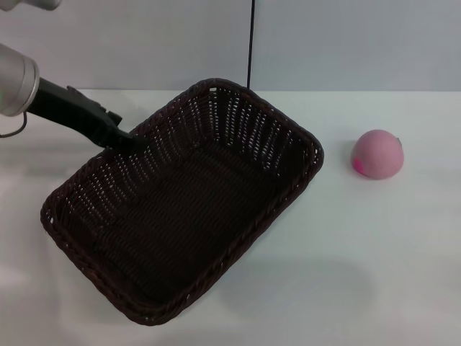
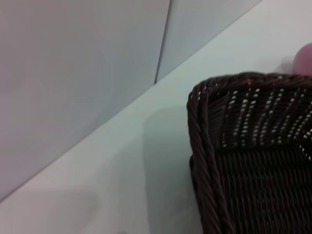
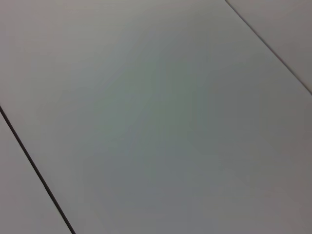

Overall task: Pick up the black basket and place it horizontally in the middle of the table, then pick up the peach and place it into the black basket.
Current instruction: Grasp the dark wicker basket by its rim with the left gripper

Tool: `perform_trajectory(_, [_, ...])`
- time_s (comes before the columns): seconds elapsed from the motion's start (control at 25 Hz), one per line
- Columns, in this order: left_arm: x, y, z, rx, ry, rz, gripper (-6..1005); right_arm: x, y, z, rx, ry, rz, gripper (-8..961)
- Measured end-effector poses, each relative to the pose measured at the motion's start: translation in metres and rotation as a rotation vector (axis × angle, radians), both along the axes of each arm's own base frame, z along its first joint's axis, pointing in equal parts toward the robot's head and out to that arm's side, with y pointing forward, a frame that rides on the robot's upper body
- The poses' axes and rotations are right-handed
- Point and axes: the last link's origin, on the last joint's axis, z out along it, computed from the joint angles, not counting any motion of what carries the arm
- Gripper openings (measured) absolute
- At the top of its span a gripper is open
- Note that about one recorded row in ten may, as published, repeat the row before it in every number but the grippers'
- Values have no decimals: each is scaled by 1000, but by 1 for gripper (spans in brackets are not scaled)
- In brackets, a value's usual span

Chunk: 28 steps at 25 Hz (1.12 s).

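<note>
Turning the basket square to the table

Our left gripper point(image 1: 130, 139) fingers grasp the basket point(image 1: 184, 202) rim; we swing it level before releasing, clear of the peach point(image 1: 377, 154).

Setting: bare robot test bench, lab-type rather than domestic. Evidence: plain white flat tabletop point(image 1: 374, 274) with no cloth, clutter or household items; pale grey panelled wall point(image 1: 144, 43) directly behind it, split by one thin dark vertical seam point(image 1: 251, 43). The same smooth grey panels and seams fill the right wrist view. Only staged props on the surface: a dark woven wicker basket point(image 1: 187, 209) and a small pink round fruit point(image 1: 377, 155).
</note>
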Motion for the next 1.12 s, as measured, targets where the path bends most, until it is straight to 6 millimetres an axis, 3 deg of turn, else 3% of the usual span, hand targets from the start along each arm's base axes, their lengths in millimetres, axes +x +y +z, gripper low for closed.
perform_trajectory(0.84, [-10, -2, -17, -50, 71, 25, 605, 6, -4, -3, -16, 15, -32, 544])
perform_trajectory(1.12, [-9, -2, -18, -54, 72, 23, 264, 6, -4, -3, -16, 16, -32, 544])
